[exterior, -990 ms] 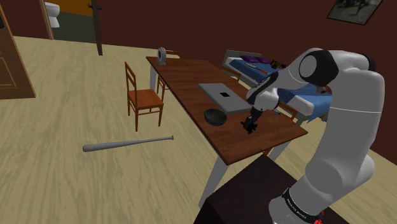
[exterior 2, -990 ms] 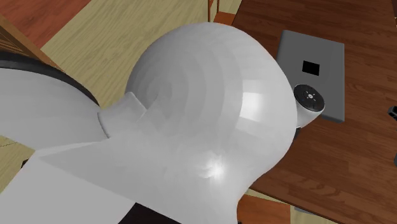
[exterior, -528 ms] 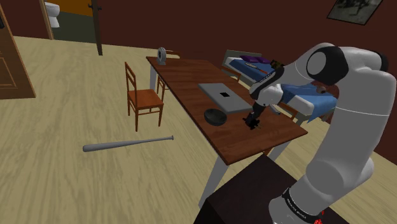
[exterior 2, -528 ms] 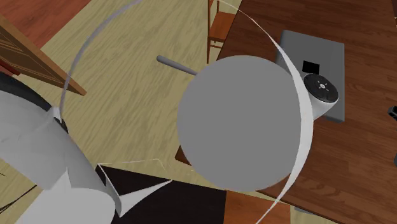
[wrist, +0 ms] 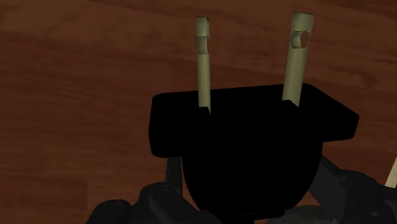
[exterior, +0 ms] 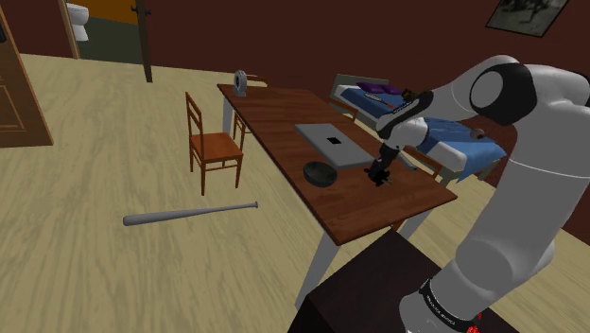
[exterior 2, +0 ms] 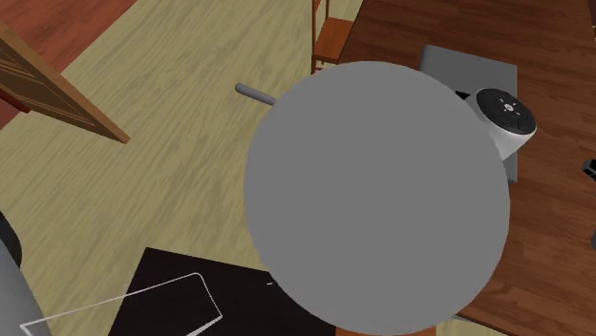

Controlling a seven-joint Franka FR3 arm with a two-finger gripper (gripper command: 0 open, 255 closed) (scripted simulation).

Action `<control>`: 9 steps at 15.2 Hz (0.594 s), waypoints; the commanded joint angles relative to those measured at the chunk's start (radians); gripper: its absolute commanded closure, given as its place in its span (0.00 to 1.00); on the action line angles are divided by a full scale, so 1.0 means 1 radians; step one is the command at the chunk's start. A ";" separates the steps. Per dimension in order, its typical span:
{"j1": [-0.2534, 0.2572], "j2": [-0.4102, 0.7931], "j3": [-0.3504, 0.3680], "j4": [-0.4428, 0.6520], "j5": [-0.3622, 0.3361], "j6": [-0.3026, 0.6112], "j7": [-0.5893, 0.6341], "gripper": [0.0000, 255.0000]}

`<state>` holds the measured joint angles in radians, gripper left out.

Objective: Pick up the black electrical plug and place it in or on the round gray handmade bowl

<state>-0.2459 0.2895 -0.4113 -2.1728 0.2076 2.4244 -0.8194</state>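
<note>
A large plain grey disc (exterior 2: 377, 196) is set across the middle. At its upper right edge, a white arm joint (exterior 2: 506, 119) with a dark round cap is seen over a grey laptop (exterior 2: 458, 65) on the reddish-brown wooden table (exterior 2: 559, 220). To the left, a chair (exterior 2: 329, 38), 1 end of a grey bat (exterior 2: 250, 91) on the pale plank floor (exterior 2: 162, 153) and the dark stand (exterior 2: 239, 305) are shown.

Bare tabletop (exterior: 352, 202) between hand (exterior: 379, 178) and bowl (exterior: 320, 173), laptop (exterior: 331, 142) just behind
</note>
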 commanded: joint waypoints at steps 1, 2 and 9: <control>0.004 -0.016 -0.005 0.002 -0.012 -0.017 0.009 1.00; 0.015 -0.003 0.004 0.022 -0.008 -0.023 0.028 1.00; 0.086 0.110 0.059 0.193 0.011 -0.081 0.159 1.00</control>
<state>-0.1657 0.3706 -0.3613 -2.0153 0.2117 2.3514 -0.6751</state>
